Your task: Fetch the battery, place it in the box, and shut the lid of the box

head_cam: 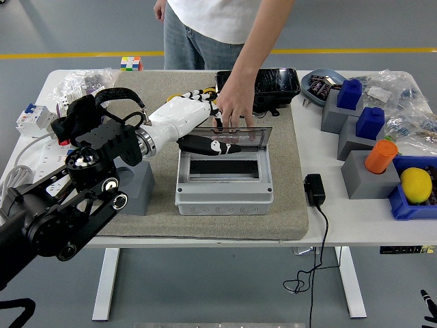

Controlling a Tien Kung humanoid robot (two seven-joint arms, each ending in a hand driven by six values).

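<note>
Left hand (pixel 198 123) on box (pixel 224 179) lid (pixel 235 137), person's hand (pixel 234 106) alongside.

Left hand (pixel 198 123) on tilted lid (pixel 235 137) — person's hand (pixel 234 104) touching it.

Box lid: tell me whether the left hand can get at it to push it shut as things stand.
Probably yes. The left hand is already at the lid, its thumb lying across the clear panel, and the lid still stands open at the back of the box. The person's hand rests at the lid's back edge, which may crowd it.
</note>
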